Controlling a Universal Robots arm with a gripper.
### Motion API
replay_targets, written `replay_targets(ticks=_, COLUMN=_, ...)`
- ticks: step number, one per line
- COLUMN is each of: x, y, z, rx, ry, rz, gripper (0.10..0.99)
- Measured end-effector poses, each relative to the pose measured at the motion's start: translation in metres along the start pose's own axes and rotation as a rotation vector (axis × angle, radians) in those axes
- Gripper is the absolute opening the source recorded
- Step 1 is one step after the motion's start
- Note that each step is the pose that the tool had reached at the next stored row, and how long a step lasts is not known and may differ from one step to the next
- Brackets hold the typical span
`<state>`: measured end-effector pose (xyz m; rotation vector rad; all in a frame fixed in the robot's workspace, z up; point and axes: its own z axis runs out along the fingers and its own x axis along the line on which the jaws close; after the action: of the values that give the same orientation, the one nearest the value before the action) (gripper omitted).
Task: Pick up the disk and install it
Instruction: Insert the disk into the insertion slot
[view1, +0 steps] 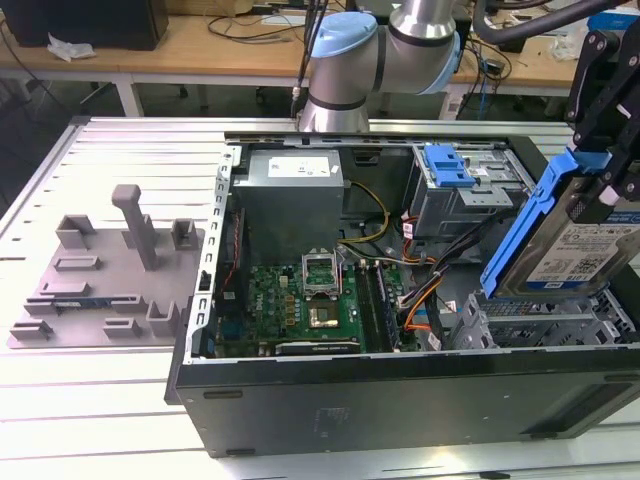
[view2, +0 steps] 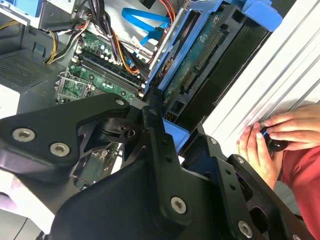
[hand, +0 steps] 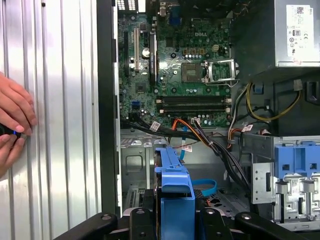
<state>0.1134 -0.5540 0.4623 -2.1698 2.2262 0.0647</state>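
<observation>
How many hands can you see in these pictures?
2. One hand and the other hand rest close together on the ribbed table beside the computer case, fingertips around a small dark object. Others may be hidden.

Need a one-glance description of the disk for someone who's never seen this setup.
Find the open computer case on the table and go to its end at the exterior view's right. There the black tool holds the disk tilted above the metal drive cage. Unlike the blue carrier seated inside the case, it is a silver, white-labelled slab edged with blue rails.
</observation>
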Motion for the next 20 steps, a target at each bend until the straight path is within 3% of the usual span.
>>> replay_targets(ticks=20, x=0.0015, y=-0.0013, z=0.0066, rx=-0.001, ry=0.0, rz=-0.009, gripper=0.369)
